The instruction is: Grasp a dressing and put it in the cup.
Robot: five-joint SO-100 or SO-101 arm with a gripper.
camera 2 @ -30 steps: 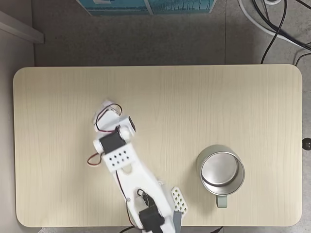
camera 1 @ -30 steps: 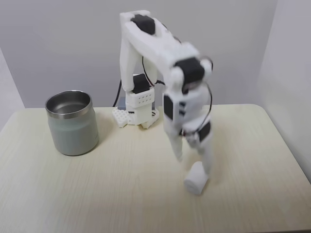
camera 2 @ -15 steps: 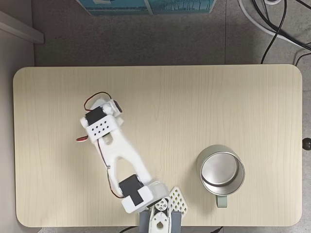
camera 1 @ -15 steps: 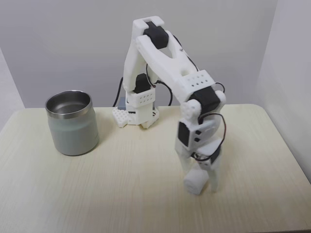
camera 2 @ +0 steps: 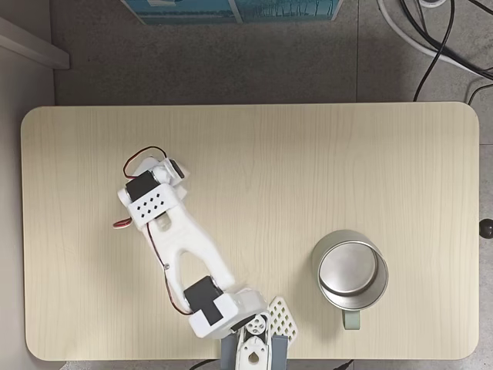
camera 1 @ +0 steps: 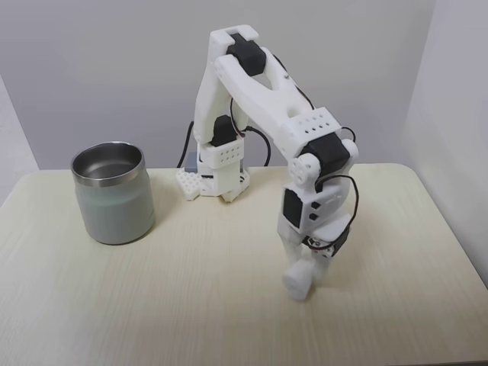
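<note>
**Claw closing on the dressing at the worktop's far side from the cup**

In the fixed view from the front, the arm is reaching down and forward, and the claw is sitting low over the worktop with the dressing at its tip. The small white roll is lying at, or barely above, the surface, and the fingers are pressing in against it, so the claw is looking clenched on the roll, though white on white is making the exact contact hard to read. The cup is standing upright and well apart, near the left edge in this view, its steel mouth open and unobstructed.

Judging the step in hand as securing the grasp before lifting: the roll is soft, so squeezing it across its middle rather than near an end is the safer hold, and lifting straight up before swinging is keeping it from dragging and rolling out. The carry needs enough height to pass over the cup's rim, with the release centred over the opening.

In the fixed view from above, the arm is covering the roll, and the cup is sitting to the right.

No brand, label or writing is legible; the blue box beyond the worktop's edge is showing nothing readable
</note>
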